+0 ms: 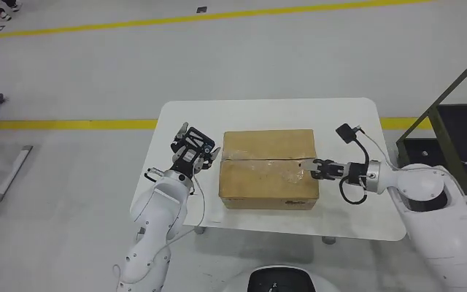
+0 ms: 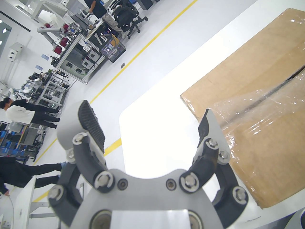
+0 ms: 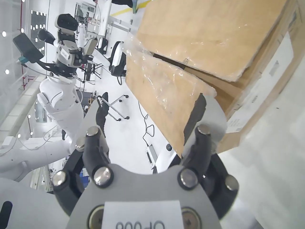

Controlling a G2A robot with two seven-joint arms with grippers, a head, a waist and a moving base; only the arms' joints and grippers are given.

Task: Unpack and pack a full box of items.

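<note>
White table (image 1: 350, 117): box (image 1: 268, 168) between left pincer (image 2: 147, 110), right pincer (image 3: 149, 102); both released.

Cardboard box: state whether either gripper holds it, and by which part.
Nothing is gripped. The left gripper is open beside the cardboard box. The right gripper is open too, astride the edge of the taped top flap, not closed on it.

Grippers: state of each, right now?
Left gripper: open, empty, beside the box.
Right gripper: open, astride the box's flap, not clamped.
</note>
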